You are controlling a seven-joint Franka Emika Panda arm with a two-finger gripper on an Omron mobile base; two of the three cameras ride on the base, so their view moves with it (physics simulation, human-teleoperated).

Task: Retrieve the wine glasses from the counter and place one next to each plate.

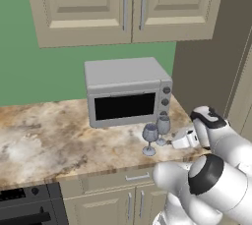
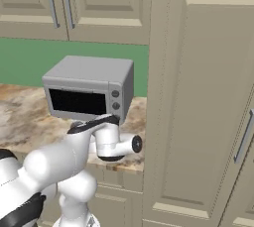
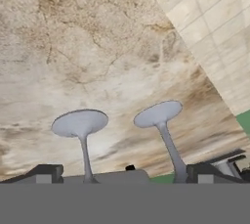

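Two grey-blue wine glasses (image 1: 150,138) (image 1: 163,128) stand upright and close together on the tan marbled counter (image 1: 54,135), in front of the microwave's right end. My gripper (image 1: 175,142) is level with them just to their right, fingers pointing at them, open and holding nothing. The hand view is rolled over: the round feet of the two wine glasses (image 3: 79,123) (image 3: 157,114) rest on the counter (image 3: 97,47), and the stems run down between my spread fingertips (image 3: 45,173). The gripper (image 3: 124,176) touches neither glass. The plates are out of view.
A grey microwave (image 1: 125,91) (image 2: 89,92) sits at the back of the counter, close behind the glasses. Beige wall cabinets (image 1: 123,3) hang above. A tall beige cabinet (image 2: 203,112) bounds the counter on the right. A dark stove (image 1: 24,204) lies at the lower left.
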